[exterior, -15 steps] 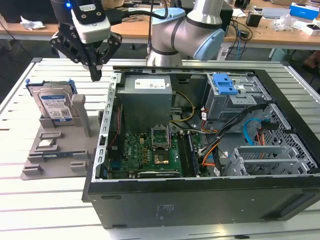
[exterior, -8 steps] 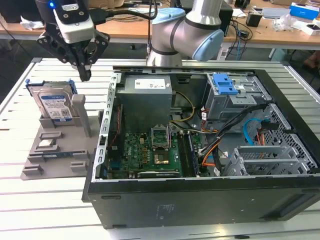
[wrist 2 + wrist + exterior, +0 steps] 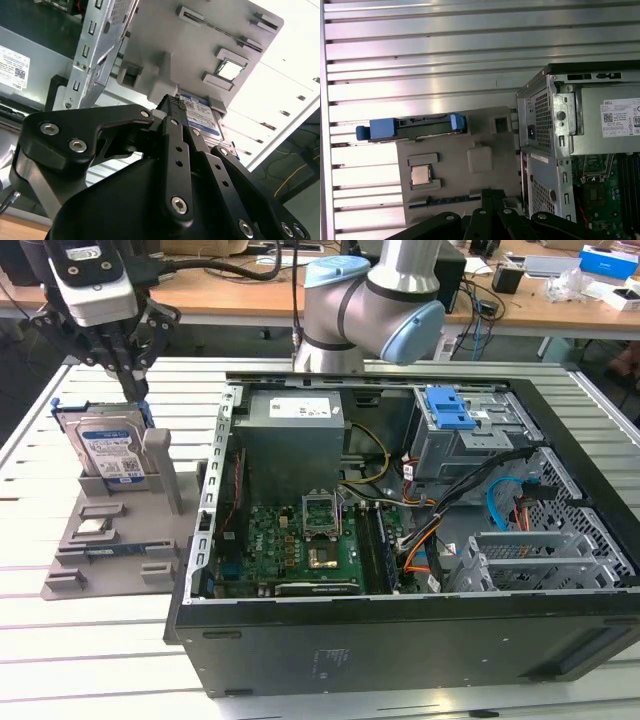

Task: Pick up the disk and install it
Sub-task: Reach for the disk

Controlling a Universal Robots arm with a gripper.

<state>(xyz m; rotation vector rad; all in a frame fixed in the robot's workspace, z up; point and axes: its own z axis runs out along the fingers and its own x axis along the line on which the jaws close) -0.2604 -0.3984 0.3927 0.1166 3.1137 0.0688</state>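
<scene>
The disk (image 3: 108, 452) stands upright on its edge in a slot of the grey holder (image 3: 115, 570) at the exterior view's left. It is silver-grey with a blue-and-white label and a blue frame. My gripper (image 3: 133, 390) hangs just above its top edge, over the end nearest the computer case, with the fingers drawn together and nothing between them. In the first wrist view the disk (image 3: 410, 127) shows edge-on and my gripper (image 3: 488, 193) sits off to one side of it. In the second wrist view my gripper (image 3: 172, 103) is in front of the disk's label (image 3: 204, 116).
The open computer case (image 3: 400, 650) lies right of the holder, holding a grey power-supply box (image 3: 290, 430), a motherboard (image 3: 300, 545), loose cables and a grey drive cage with a blue latch (image 3: 455, 410). The holder also carries a processor chip (image 3: 92, 528). All rest on a slatted metal table (image 3: 100, 660).
</scene>
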